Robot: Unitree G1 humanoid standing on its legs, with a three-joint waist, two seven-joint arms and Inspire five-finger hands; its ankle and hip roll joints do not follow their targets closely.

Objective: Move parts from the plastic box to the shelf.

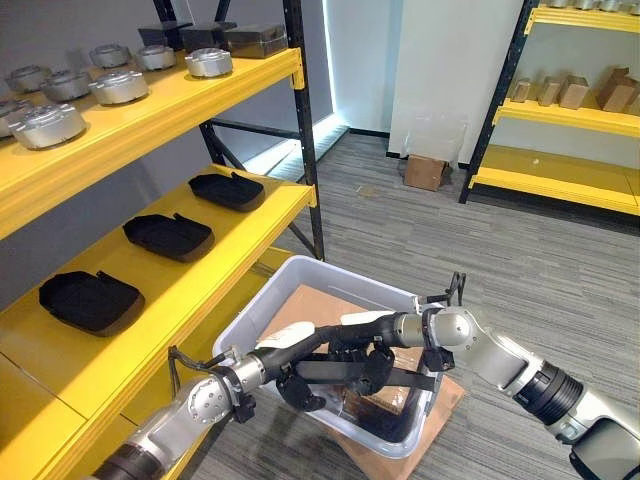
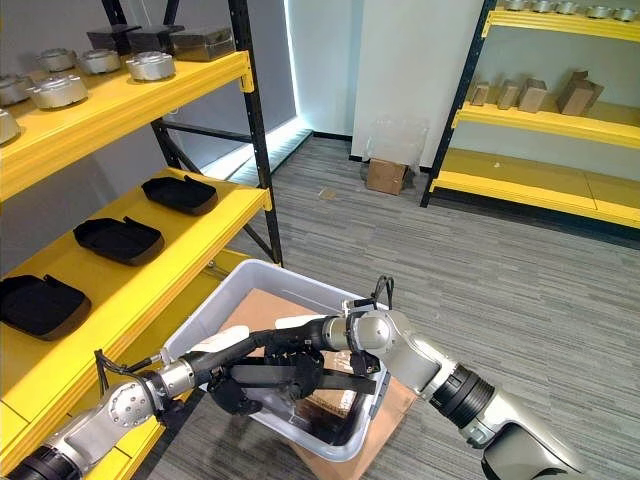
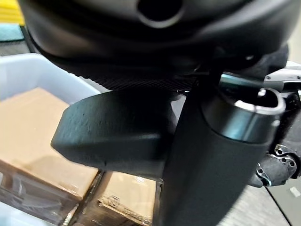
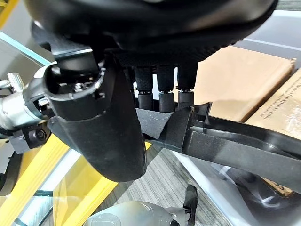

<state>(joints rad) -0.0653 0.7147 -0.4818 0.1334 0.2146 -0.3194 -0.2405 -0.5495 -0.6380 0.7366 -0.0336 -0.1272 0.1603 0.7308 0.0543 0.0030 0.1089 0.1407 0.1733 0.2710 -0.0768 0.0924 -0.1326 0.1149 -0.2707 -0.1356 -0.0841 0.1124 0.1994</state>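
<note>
At the left of the frame, the yellow shelf [image 1: 215, 262] already carries three black moulded parts [image 1: 168, 236] in a row, with grey metal discs [image 1: 120, 87] on the tier above. Over the grey plastic box [image 1: 262, 308] at lower centre, the right hand [image 1: 372, 360] curls round a flat black part [image 1: 340, 371] with a raised rim. Brown cartons [image 3: 33, 132] lie inside the box beneath it.

Three black trays [image 1: 168, 236] sit on the middle shelf [image 1: 215, 275]. One plastic box [image 1: 300, 275] stands below. At least six round metal parts [image 1: 118, 87] line the top shelf.
</note>
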